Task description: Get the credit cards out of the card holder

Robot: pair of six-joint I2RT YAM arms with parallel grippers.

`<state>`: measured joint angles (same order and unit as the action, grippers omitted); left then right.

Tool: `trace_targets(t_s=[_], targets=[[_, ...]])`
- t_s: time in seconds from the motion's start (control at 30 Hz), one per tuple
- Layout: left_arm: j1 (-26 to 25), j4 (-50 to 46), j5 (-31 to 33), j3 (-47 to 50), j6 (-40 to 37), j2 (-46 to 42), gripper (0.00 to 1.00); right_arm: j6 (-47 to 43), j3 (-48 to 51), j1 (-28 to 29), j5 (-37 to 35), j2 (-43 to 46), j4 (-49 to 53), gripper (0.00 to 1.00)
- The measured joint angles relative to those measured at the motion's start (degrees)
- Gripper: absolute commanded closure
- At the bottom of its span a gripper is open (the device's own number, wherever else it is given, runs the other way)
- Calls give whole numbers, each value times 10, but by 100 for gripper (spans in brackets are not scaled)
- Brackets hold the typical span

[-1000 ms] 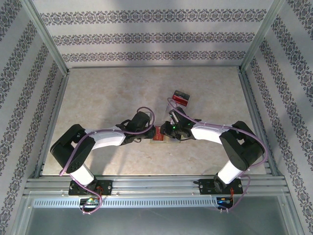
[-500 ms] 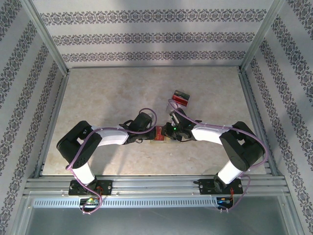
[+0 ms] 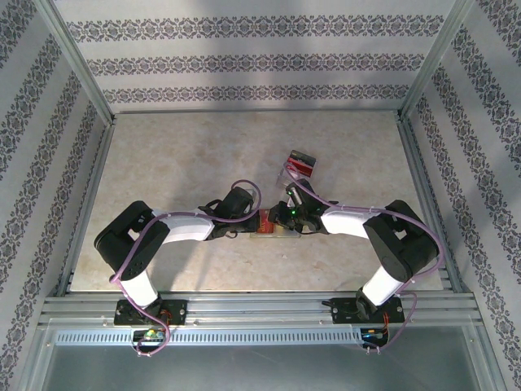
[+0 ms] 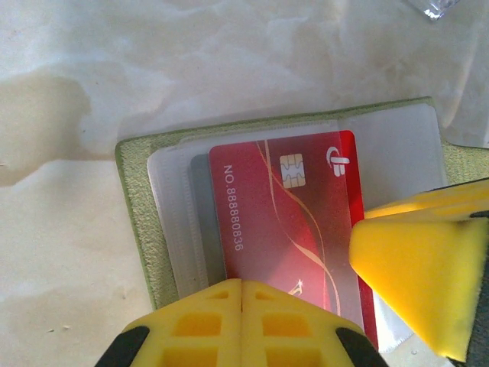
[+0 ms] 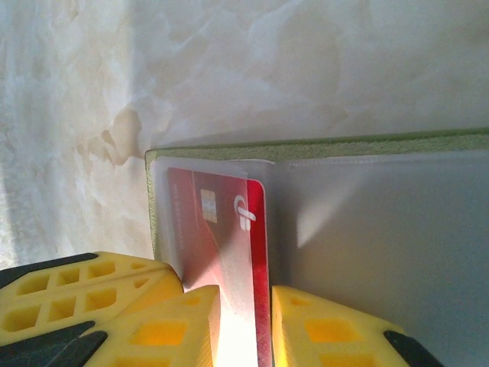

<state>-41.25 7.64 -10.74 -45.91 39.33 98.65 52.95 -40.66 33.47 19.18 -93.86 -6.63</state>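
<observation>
The olive-green card holder [image 3: 273,231] lies open on the table between both grippers. A red credit card [image 4: 283,222] sits in its clear pocket, its right edge sticking out. My left gripper [image 4: 242,294] is shut and empty, its tips at the card's near edge over the holder [image 4: 137,222]. My right gripper [image 5: 244,329] is part open around the red card [image 5: 206,229] and its clear sleeve, one finger on each side. One of its fingers [image 4: 416,279] shows at the card's right end. Red and dark credit cards [image 3: 302,163] lie on the table beyond the holder.
Metal rails [image 3: 260,305] run along the near table edge, and patterned walls close in the other three sides. The marbled tabletop [image 3: 179,155] stretches to the left and the back.
The left arm has shifted right toward the holder and its gripper has closed fully. The right gripper has kept its place around the card.
</observation>
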Motion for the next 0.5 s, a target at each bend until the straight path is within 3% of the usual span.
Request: trace_targets(t_s=[0.5], targets=[[0,1,0,0,0,0,96,42,49,-15,74,-7,-141,77]])
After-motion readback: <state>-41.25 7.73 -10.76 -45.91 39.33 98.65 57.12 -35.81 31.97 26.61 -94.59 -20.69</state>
